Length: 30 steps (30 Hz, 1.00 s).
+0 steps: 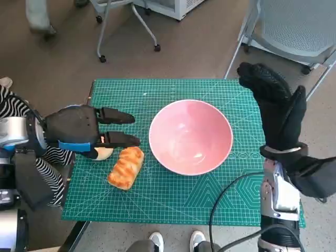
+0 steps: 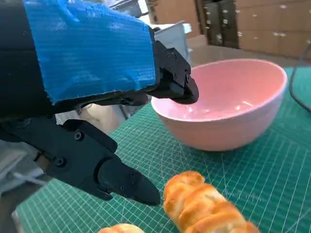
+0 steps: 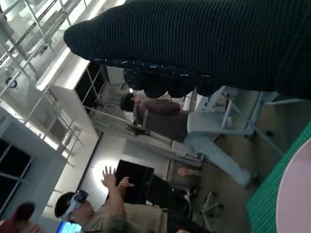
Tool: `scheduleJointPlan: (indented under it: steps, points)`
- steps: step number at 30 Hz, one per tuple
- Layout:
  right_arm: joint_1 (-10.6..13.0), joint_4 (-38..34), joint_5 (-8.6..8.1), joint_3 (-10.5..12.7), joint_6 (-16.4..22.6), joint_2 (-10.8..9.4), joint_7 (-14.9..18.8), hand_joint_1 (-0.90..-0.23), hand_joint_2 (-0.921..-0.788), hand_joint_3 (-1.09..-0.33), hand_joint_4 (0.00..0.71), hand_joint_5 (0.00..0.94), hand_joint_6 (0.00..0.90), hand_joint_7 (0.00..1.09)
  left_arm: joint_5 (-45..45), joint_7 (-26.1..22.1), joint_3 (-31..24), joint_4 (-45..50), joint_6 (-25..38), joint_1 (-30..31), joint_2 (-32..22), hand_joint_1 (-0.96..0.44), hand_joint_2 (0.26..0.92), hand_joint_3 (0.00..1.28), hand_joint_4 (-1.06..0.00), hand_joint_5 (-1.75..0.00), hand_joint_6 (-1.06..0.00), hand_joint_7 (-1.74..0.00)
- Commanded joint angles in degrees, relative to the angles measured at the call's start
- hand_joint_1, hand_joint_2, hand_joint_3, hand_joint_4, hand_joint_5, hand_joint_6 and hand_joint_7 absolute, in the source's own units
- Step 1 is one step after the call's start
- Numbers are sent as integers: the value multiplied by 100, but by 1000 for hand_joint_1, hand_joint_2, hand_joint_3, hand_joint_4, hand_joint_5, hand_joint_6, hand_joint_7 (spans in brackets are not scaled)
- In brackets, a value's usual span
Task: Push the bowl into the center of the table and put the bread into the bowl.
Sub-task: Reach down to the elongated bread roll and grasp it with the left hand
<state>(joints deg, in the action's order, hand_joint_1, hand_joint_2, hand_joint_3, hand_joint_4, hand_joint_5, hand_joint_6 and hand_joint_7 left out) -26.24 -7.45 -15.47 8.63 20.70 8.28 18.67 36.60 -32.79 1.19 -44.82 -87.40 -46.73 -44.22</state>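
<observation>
The pink bowl [image 1: 191, 136] sits empty near the middle of the green cutting mat [image 1: 173, 205]; it also shows in the left wrist view [image 2: 228, 111], and its rim shows in the right wrist view [image 3: 296, 194]. A golden bread roll [image 1: 126, 167] lies on the mat left of the bowl, close under my left hand [image 1: 86, 131]. That hand's black fingers [image 2: 121, 179] are spread above the roll [image 2: 204, 204] and hold nothing. My gloved right hand [image 1: 275, 107] is raised at the mat's right edge, beside the bowl, fingers apart and empty.
A second pale roll [image 1: 103, 153] lies under my left hand. A striped cloth [image 1: 16, 105] hangs at the left. Chair legs on castors [image 1: 126, 31] and a mesh chair [image 1: 294, 26] stand behind the table. People [image 3: 160, 116] appear in the right wrist view.
</observation>
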Motion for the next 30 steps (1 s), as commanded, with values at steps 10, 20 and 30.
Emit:
scheduleJointPlan:
  steps: [10,20,30]
  points:
    - [230,91,123,-3,-68,72,-112,-692,-921,-666,219,7,91,559,2185,2012,472,-144,-156,-156,-88,-273,743,3,-347,-11,-360,-192]
    - [337,261,166,-19,-121,84,-222,-690,-921,-668,219,5,89,554,3471,3964,1446,-27,145,-239,-283,-291,757,5,-369,-13,-374,-180]
    - [467,477,211,-9,-214,40,-356,-687,-921,-670,219,5,92,552,4378,5874,2765,-262,660,-442,-432,-272,746,1,-411,-25,-438,-195]
